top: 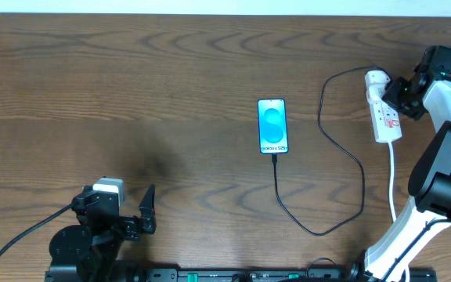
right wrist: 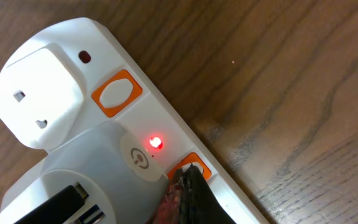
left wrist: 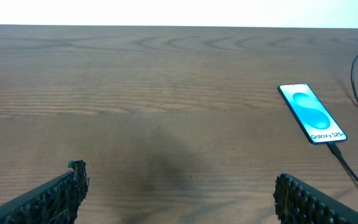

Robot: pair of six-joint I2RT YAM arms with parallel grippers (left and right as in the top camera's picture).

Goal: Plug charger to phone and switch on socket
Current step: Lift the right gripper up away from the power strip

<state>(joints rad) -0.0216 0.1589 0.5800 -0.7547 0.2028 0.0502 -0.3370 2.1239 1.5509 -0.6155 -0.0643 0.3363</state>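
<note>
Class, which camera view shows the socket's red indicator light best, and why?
Right wrist: the socket fills the frame, its red light glowing. Overhead shows the whole socket small, light unclear. Left wrist shows at most a white sliver at the edge.

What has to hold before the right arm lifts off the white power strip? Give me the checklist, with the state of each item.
1. The long thin black charger cable is plugged into the slim blue-screened phone. Its tip meets the phone's bottom edge: ok.
2. The red lamp at the white elongated power strip is lit: ok.
3. The right gripper is shut, with its tips on the orange-rimmed switch: ok.
4. The left gripper is open, empty and apart from the phone: ok.
5. The cable lies slack on the table, not taut: ok.
6. The phone's screen shows that it is charging: cannot tell.
</note>
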